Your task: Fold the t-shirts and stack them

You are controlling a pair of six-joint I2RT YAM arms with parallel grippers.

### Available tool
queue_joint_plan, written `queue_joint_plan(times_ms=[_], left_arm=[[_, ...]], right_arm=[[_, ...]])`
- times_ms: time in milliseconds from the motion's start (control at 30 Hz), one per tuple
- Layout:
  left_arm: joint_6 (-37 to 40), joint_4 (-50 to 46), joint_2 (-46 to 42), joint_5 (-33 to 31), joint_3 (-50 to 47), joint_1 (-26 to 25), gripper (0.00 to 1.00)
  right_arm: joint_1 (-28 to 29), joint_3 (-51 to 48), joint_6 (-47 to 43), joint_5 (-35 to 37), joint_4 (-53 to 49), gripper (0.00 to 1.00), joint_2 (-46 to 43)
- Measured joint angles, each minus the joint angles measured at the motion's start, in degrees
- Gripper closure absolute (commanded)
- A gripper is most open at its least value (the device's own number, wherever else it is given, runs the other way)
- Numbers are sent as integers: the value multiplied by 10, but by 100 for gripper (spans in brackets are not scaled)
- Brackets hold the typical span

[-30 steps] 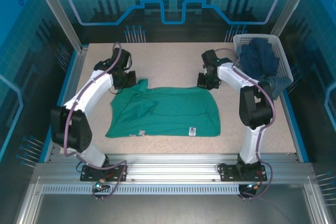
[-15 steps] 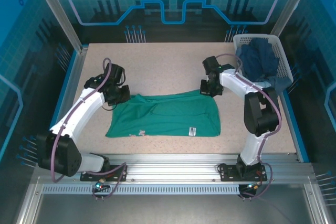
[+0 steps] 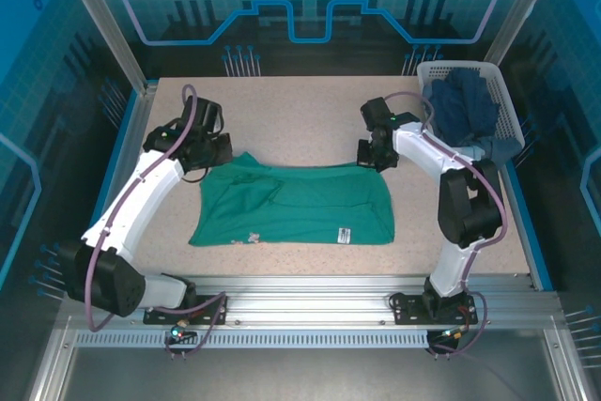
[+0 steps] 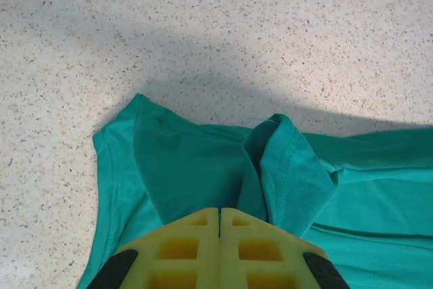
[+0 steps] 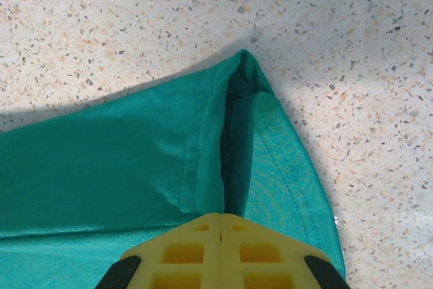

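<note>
At the middle of the table (image 3: 300, 105), the teal t-shirt (image 3: 300, 206) lies spread with its long axis running left to right. Your left gripper (image 3: 223, 152) has its fingers (image 4: 193, 235) pinching the far-left corner, with the cloth bunched up at their tips. Your right gripper (image 3: 368, 155) pinches the far-right corner likewise. The shirt's body lies nearward of both, so the fold likely carries that far edge toward you. The navy t-shirts (image 3: 465, 105) sit in the basket (image 3: 508, 100), far right.

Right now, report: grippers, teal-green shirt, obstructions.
Left gripper shut on far-left corner of teal-green cloth t-shirt. Right gripper shut on far-right corner. White plastic lattice basket of navy shirts sits apart, far right.
</note>
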Motion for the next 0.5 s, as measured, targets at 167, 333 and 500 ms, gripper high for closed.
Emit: queue_joint_plan(times_ms=[167, 333, 500], left_arm=[[2, -23, -25, -30, -19, -28, 100], [-31, -39, -77, -51, -113, -41, 100], [-85, -35, -89, -44, -217, -47, 100]], right_arm=[[8, -7, 4, 10, -5, 100, -25], [31, -64, 22, 22, -3, 100, -59], [36, -134, 45, 18, 2, 100, -53]])
